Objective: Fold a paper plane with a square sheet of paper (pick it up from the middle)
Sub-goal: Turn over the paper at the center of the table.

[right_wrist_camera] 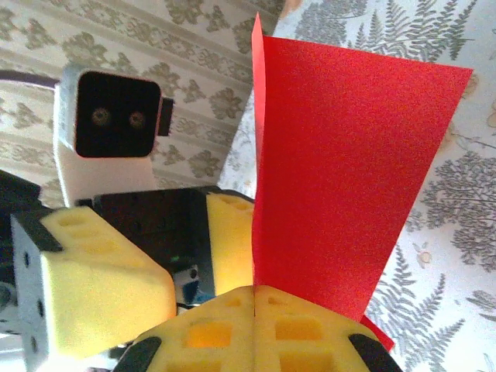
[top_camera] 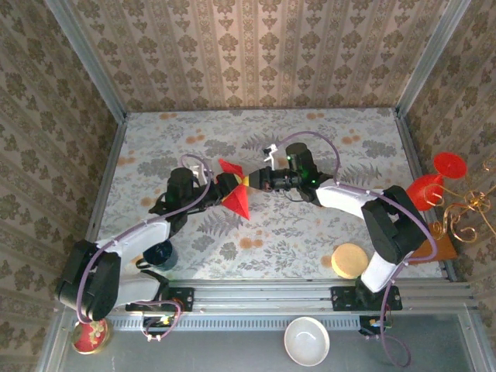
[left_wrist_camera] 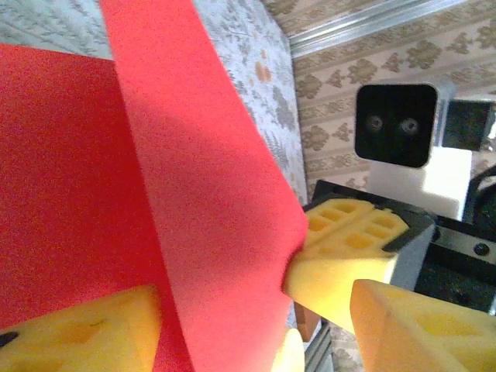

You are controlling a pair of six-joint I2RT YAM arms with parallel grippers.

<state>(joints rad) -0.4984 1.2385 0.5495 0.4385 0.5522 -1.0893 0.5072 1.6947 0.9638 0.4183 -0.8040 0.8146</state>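
At the middle of the table [top_camera: 325, 225], the left gripper [top_camera: 224, 187] reaches in from the left with its jaws parted. The folded red sheet of paper [top_camera: 236, 202] stands on edge between its yellow pads [left_wrist_camera: 77, 335]. One pad is close beside the sheet's face, though contact is unclear, and the other stands apart from it. From the right, the right gripper [top_camera: 250, 181] faces it, jaws clenched tight on the sheet's edge, which is nipped at the seam between the two pads.

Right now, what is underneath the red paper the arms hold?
Floral table shows around the square sheet of paper, which the right gripper pinches. The patch of table directly beneath is hidden by the sheet itself.
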